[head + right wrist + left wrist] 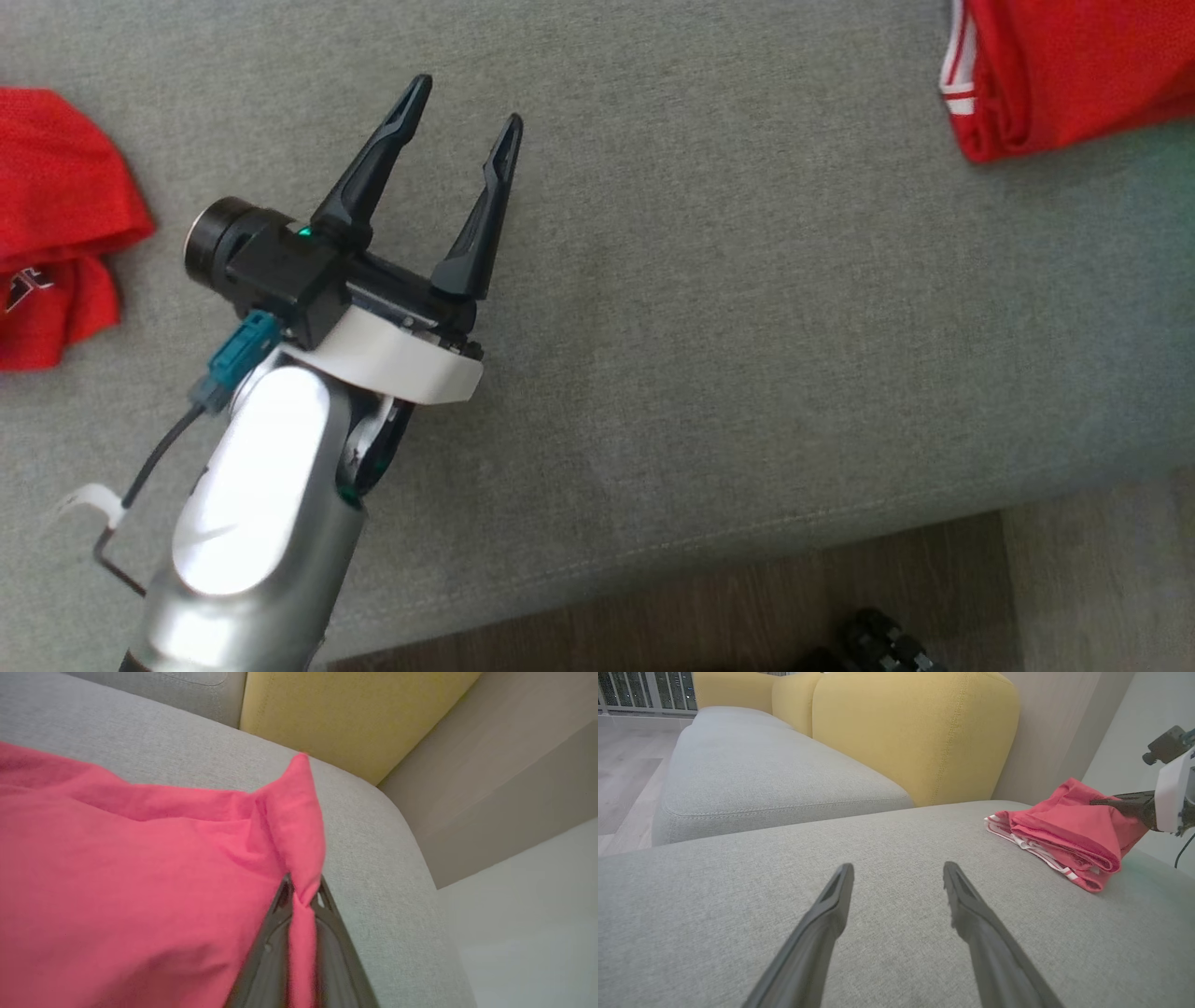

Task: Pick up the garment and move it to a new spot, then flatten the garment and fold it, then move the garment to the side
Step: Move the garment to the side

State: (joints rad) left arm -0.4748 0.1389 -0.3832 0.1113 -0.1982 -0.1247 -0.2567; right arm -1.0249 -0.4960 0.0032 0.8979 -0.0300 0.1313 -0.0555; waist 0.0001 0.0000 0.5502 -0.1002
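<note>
Grey sofa seat point(747, 280), red garment point(140, 882), its corner fold lengthwise in right gripper point(303, 890)

Garment point(1055, 75): red fabric with white striped trim (seen along one edge). Folded into a thick bundle of several layers, lying on the grey seat cushion point(747, 280) near its corner by the yellow backrest point(915, 732). One upper fold stands in a peak, pinched by the right gripper point(303, 891).

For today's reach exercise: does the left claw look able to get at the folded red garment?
Probably yes: the left claw is open and bare grey cushion lies between it and the folded red garment, though the right claw pinches a fold of it.
</note>
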